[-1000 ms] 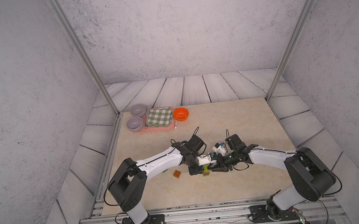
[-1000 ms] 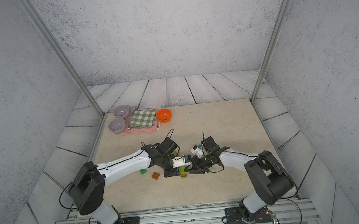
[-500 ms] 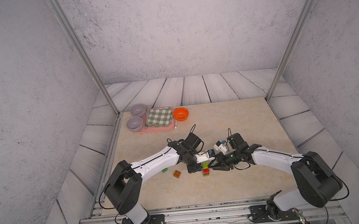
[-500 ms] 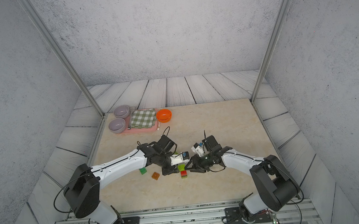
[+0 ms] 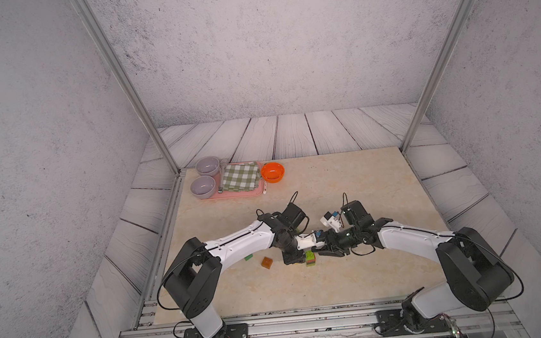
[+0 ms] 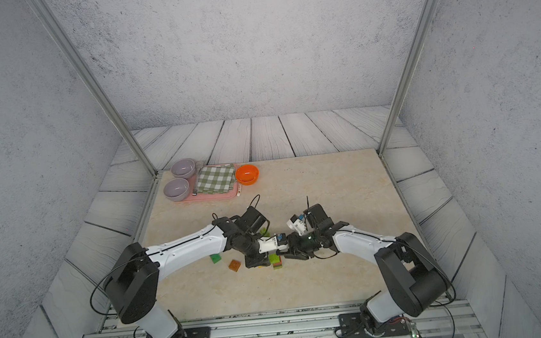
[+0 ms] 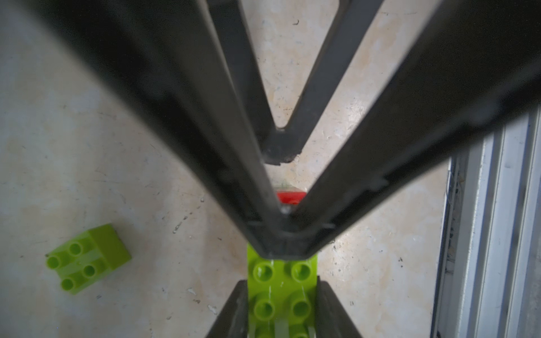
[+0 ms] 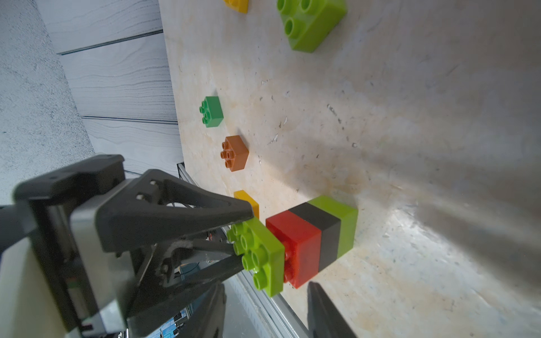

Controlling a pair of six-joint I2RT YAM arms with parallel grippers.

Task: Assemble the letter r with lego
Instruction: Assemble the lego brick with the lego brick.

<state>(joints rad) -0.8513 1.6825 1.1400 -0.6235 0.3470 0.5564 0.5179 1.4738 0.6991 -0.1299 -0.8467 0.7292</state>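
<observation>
Nine lego bricks [image 6: 277,262] were counted. Four made the stack [image 8: 310,243] on the table [image 8: 409,175]: lime base [image 8: 347,228], black brick [image 8: 322,231], red brick [image 8: 295,248] and top lime brick [image 8: 263,254], with red studs showing under it. Just beside the stack lay one yellow brick [image 8: 248,202]. Farther off were one brown-orange brick [image 8: 234,152], one dark green brick [image 8: 211,111], one loose lime brick [image 8: 310,23] and a second yellow brick [image 8: 237,4]. Well beyond the stack stood two grey bowls [image 5: 203,186] and one checked cloth [image 5: 241,176] on one pink tray [image 5: 241,194], with one orange bowl [image 5: 272,172] beside it. The left gripper [image 8: 240,238] was clamped tight on the top lime brick. The right gripper [image 8: 266,288] stood part-way open at the stack's upper bricks, holding nothing; contact could not be told
</observation>
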